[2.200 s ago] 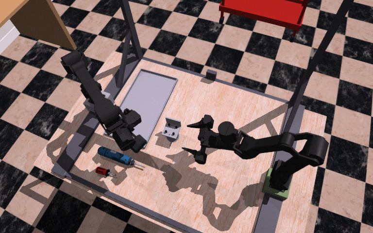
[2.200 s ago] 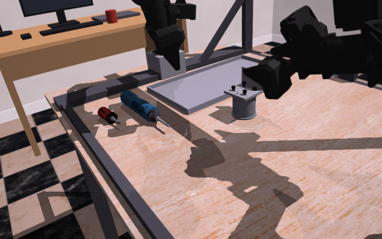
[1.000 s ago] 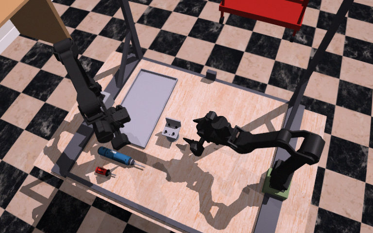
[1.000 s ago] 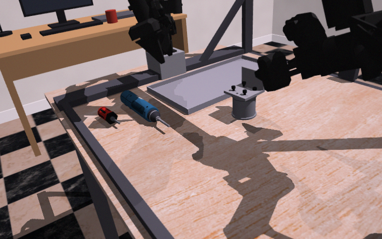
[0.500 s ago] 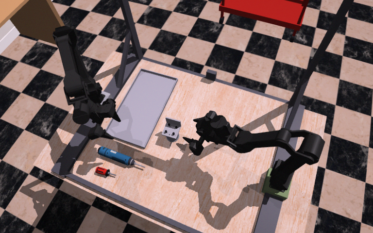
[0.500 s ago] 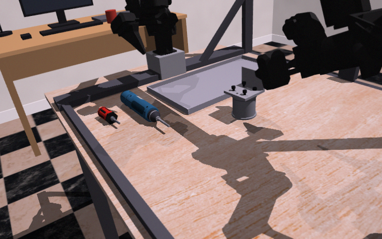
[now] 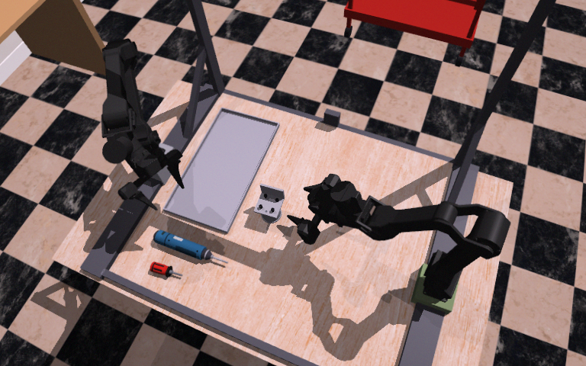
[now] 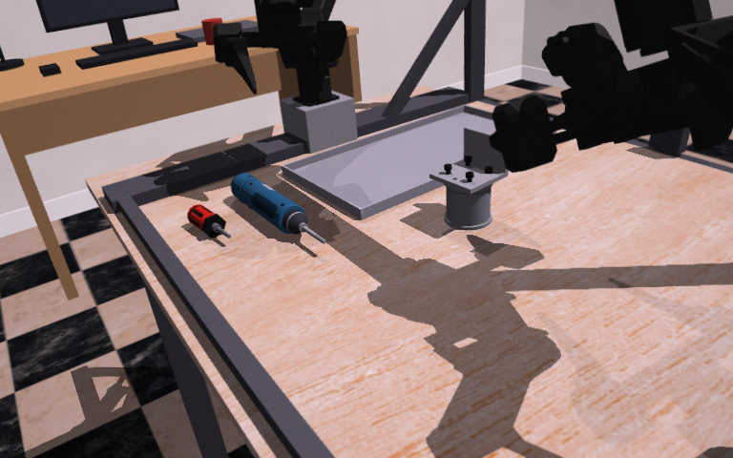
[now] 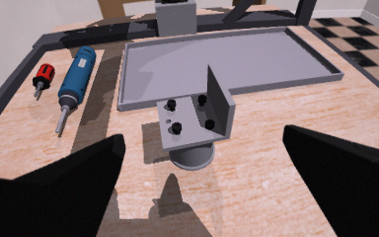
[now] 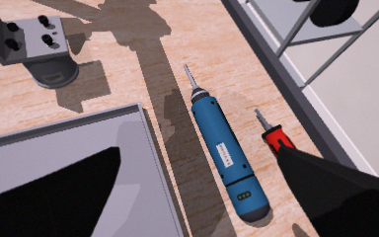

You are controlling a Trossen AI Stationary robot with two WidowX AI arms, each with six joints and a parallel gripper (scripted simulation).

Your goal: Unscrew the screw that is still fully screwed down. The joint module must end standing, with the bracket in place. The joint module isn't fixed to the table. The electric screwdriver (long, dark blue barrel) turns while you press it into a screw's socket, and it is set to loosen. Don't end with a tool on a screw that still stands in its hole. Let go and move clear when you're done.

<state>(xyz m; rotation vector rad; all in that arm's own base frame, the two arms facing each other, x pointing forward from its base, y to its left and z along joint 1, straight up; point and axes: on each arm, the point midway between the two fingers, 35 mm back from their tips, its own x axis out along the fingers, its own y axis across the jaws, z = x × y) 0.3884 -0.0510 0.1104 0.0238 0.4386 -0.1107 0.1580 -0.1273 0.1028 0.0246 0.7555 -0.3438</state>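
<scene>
The grey joint module stands upright mid-table with an angled bracket (image 9: 197,118) on top, fastened by several black screws (image 9: 176,127); I cannot tell which one sits lowest. The blue electric screwdriver (image 7: 183,243) lies on the table near the front left, and a small red-handled screwdriver (image 7: 160,268) lies beside it. My left gripper (image 7: 300,229) is open and empty, hovering just beside the module (image 9: 192,148). My right gripper (image 7: 167,196) is open and empty, held above the tray's edge, over the electric screwdriver (image 10: 227,158).
A shallow grey tray (image 7: 224,162) lies to the left of the module. Dark frame posts rise at the table's back left (image 7: 203,64) and right (image 7: 488,107). A small dark block (image 7: 331,116) sits at the far edge. A wooden desk (image 8: 108,80) and a red cart (image 7: 414,17) stand off-table.
</scene>
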